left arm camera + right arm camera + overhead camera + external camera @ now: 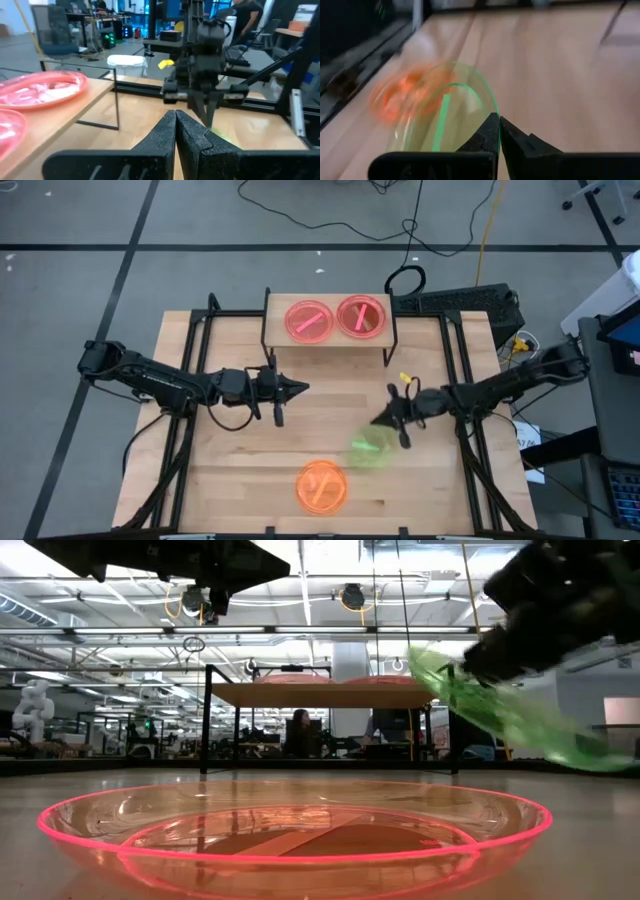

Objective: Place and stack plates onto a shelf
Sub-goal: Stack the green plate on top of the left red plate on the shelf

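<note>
Green translucent plate (447, 112), tilted, bright bar inside

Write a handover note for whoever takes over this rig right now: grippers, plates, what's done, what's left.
Right gripper: shut on the rim of a green plate, held tilted above the table, right of centre.
Left gripper: shut, holding nothing, in the air in front of the shelf.
Done: two pink plates lie side by side on the shelf.
Left: put the green plate on the shelf, then fetch the orange plate lying flat at the table's near edge.
</note>
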Motion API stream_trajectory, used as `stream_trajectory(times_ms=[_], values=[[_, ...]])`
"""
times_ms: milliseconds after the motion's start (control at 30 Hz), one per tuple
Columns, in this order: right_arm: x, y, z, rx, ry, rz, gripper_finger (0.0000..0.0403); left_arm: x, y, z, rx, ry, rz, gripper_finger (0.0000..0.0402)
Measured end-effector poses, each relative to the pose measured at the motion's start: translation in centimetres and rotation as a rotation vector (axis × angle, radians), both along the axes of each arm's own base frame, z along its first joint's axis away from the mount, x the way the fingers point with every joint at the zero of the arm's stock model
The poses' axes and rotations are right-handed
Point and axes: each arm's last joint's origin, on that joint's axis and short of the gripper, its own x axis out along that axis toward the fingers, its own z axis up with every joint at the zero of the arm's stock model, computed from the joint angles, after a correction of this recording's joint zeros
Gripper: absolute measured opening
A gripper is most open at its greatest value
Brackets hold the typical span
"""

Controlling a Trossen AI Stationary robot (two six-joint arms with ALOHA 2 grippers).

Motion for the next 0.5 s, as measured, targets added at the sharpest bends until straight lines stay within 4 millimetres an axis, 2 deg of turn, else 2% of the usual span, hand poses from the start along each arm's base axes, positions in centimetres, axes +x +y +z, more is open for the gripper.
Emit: stream_trajectory(times_ms=[200, 367, 500], values=[[1.1, -3.5, 2.5, -0.069, -0.246, -0.202, 0.0, -0.1, 0.4, 0.9, 0.057, -0.075, 0.116, 0.0015], [2.4, -6.7, 5.8, -0.119, -0.352, -0.341, 0.0, -0.6, 0.8, 2.2, 0.083, -0.12, 0.163, 0.0015], [3.6, -8.8, 8.9, -0.192, -0.371, -0.412, 0.0, -1.4, 1.4, 3.3, 0.071, -0.165, 0.191, 0.0015]])
